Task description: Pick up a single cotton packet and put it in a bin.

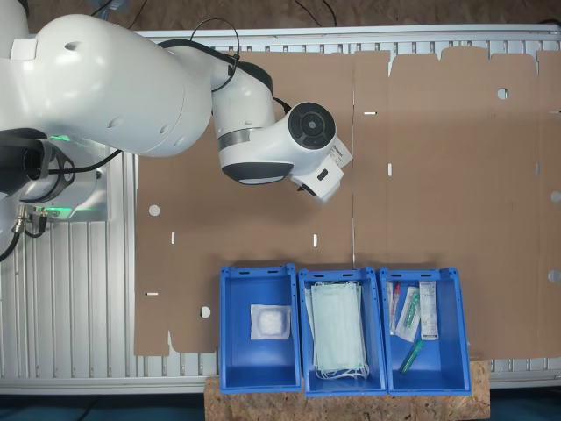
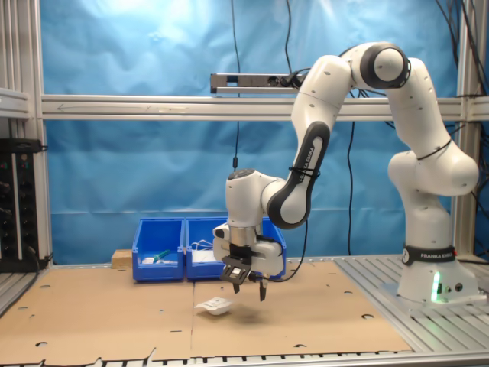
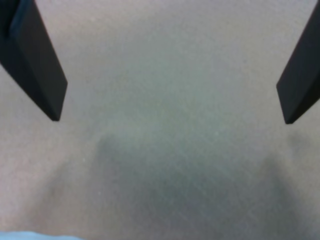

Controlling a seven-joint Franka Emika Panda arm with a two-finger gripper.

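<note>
**Above the cardboard, fingers spread and empty**

Over the brown cardboard sheet (image 2: 114, 321) the gripper (image 2: 248, 287) hovered low, its fingers (image 3: 42, 70) wide apart and holding nothing. One cotton packet (image 2: 213, 306) lay on the cardboard just beside it, apart from the fingertips; another white packet (image 1: 270, 322) sat in a blue bin (image 1: 230, 342). Being soft, light and wrapped in slick film, it would likely crumple, so a pinch across its middle seemed safest. Blue curtain (image 2: 137, 168) backed the aluminium-framed cell.
</note>
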